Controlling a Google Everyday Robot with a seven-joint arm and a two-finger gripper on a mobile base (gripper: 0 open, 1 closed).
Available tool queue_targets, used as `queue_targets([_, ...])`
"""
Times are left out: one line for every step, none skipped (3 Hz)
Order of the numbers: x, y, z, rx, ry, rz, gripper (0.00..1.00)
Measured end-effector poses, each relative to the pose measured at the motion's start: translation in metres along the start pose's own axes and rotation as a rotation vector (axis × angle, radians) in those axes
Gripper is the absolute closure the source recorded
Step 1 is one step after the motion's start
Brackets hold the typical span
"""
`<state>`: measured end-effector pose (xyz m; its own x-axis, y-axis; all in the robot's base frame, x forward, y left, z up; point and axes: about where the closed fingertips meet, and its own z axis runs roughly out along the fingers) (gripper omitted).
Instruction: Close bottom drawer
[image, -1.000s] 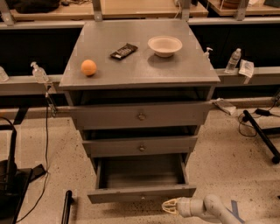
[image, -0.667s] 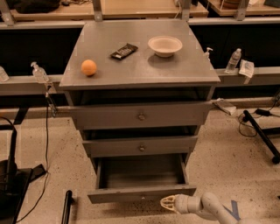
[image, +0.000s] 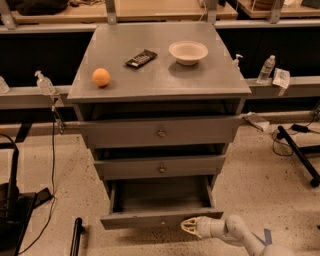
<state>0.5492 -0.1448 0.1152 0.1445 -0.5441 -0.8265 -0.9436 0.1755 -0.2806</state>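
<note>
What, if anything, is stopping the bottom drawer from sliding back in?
Nothing visible. The bottom drawer stands open with nothing showing inside, and the gripper is right at its front edge with no object between them.

Dull-grey scuffed bottom drawer (image: 150, 219), cream-white end effector (image: 189, 226) at its front — orange ball (image: 101, 77), speckled beige floor (image: 265, 170).
</note>
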Motion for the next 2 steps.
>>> queue_targets([-0.0041,-0.0137,0.0029,0.015,-0.019,-0.012,1.0])
queue_targets([-0.0063,-0.0169,0.0047,0.021,-0.028,-0.014,1.0])
